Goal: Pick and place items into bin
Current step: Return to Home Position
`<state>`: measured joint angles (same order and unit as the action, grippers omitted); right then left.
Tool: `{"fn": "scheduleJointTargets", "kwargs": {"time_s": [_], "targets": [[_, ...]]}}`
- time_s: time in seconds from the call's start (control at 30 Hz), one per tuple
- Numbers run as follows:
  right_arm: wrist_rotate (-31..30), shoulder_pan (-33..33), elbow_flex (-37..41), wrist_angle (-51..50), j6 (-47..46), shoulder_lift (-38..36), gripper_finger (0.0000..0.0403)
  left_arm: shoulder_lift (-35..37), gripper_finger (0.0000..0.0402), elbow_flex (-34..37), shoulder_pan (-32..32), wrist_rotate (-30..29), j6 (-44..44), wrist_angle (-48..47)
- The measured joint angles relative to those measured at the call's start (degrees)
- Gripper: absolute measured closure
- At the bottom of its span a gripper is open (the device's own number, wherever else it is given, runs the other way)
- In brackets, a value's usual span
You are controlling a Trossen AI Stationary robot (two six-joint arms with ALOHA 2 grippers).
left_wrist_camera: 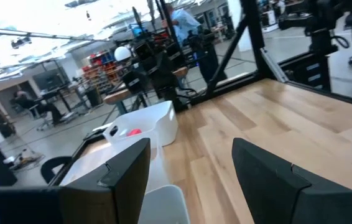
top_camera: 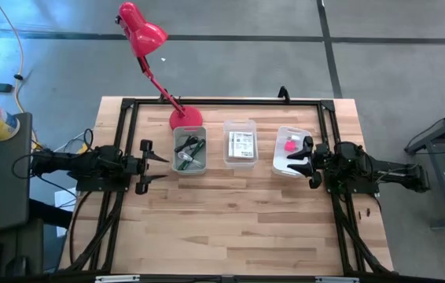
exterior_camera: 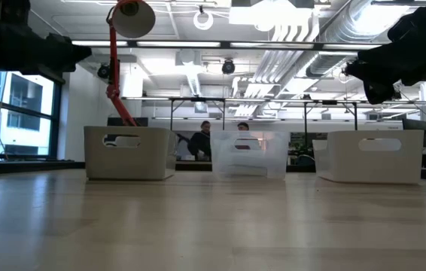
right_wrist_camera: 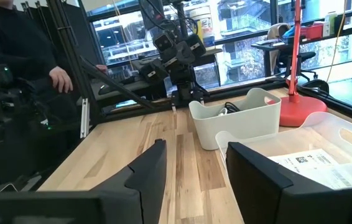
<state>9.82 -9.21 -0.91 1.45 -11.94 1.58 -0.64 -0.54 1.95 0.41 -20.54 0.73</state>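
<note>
— Where are the white printed cards (top_camera: 240, 144) found?
— Inside the transparent bin (top_camera: 240, 123), mid-row on the worktop (top_camera: 230, 228). They are laid flat, print upward, and the long axis is set from 12 to 6 o'clock in the high view.
— Is anything gripped?
— Nothing. The jaws of the left arm (top_camera: 97, 167), at 9 o'clock of the bins, are partly open and empty. Those of the right arm (top_camera: 356, 169), at 3 o'clock by the white bin (top_camera: 292, 129) holding the pink cube (top_camera: 289, 145), are likewise parted and bare.
— Which step is judged in hand?
— The return to home. No loose item is seen outside the bins, so only a clear pull-back is called for.
</note>
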Motion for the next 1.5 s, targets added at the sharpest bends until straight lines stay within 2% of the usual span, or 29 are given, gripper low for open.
{"fn": "scheduleJointTargets", "kwargs": {"time_s": [1.5], "targets": [[0.0, 0.0, 0.0, 0.0, 0.0, 0.0, 0.0241, 0.2, 0.0185, 0.0, 0.3, 0.0, 0.0, 0.0]]}}
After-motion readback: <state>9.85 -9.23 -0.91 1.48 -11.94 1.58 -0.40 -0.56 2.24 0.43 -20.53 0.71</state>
